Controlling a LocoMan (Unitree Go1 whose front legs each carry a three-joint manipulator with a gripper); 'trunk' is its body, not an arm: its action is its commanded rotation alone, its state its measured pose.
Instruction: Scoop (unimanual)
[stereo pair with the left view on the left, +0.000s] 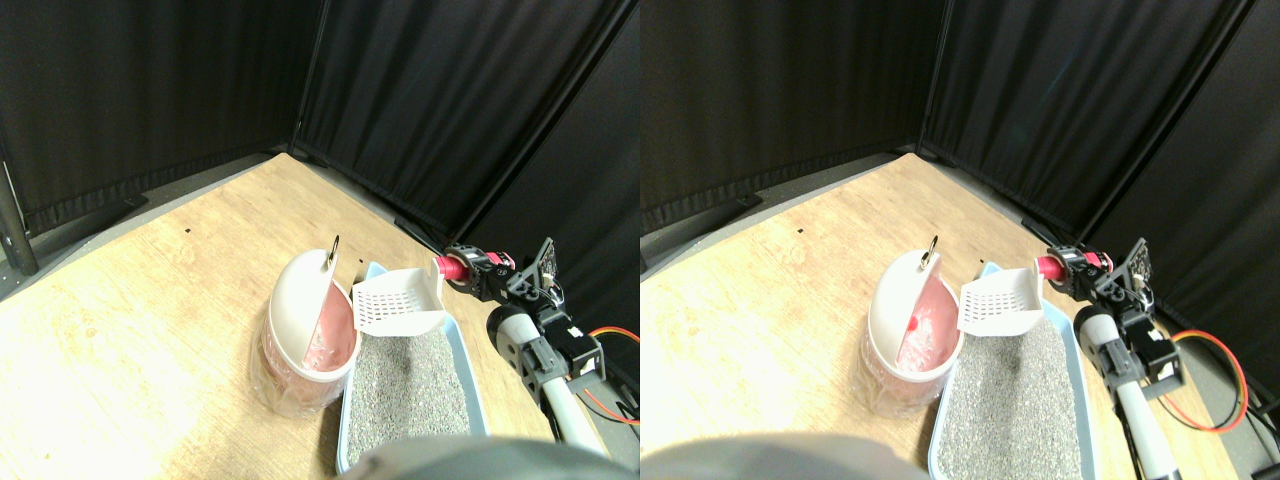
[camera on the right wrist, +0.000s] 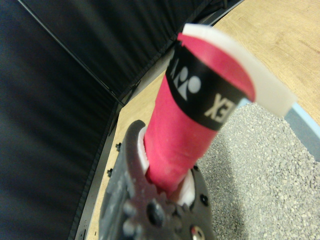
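Note:
A white slotted scoop (stereo pair with the left view on the left: 400, 300) hangs in the air over the far end of the litter tray (stereo pair with the left view on the left: 471, 372), its mouth tipped toward the bin (stereo pair with the left view on the left: 300, 300). My right gripper (stereo pair with the left view on the left: 470, 268) is shut on the scoop's red wrapped handle (stereo pair with the left view on the left: 450, 268), reaching in from the right. In the wrist view the red handle (camera on the right wrist: 192, 125), with a black band, runs out of the dark jaw frame of the gripper (camera on the right wrist: 165, 187) to the white scoop edge (camera on the right wrist: 260, 75). The scoop looks empty. Grey litter (stereo pair with the left view on the left: 410, 385) fills the light blue tray.
The bin has a white domed swing lid and a pink inside, and stands close against the tray's left side on the wooden floor (stereo pair with the left view on the left: 150, 300). Black curtains (stereo pair with the left view on the left: 450, 100) close off the back and right. An orange cable (stereo pair with the left view on the left: 610, 335) loops beside the arm.

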